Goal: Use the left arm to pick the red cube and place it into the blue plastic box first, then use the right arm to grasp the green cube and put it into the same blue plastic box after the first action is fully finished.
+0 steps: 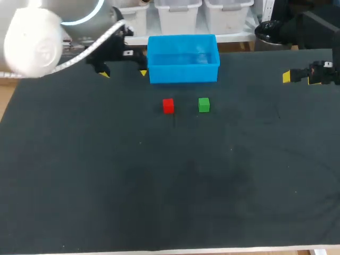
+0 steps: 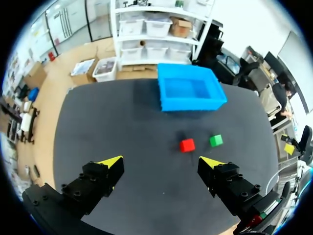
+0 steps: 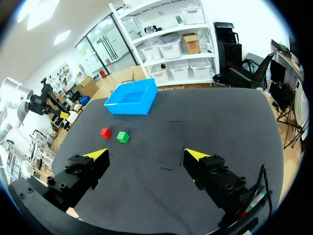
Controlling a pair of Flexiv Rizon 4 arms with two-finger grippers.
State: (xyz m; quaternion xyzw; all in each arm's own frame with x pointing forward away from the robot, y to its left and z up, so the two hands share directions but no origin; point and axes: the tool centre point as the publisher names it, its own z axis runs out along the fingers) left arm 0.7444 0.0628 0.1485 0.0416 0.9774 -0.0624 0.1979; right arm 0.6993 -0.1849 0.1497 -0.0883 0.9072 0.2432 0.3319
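The red cube [image 1: 168, 105] lies on the dark table [image 1: 159, 191], just on the near side of the blue box [image 1: 183, 73]. The green cube [image 1: 204, 104] sits to its right, close by but not touching. Both cubes are outside the box, which stands at the far edge of the table near the middle.

The left gripper [image 1: 124, 73] hangs at the far left, just left of the box. Its fingers are spread wide with only table between them. In its wrist view, both cubes lie ahead of it and the box beyond them.

The right gripper [image 3: 146, 155] is at the far right of the table, well apart from the cubes. Its fingers are also spread wide and hold nothing.
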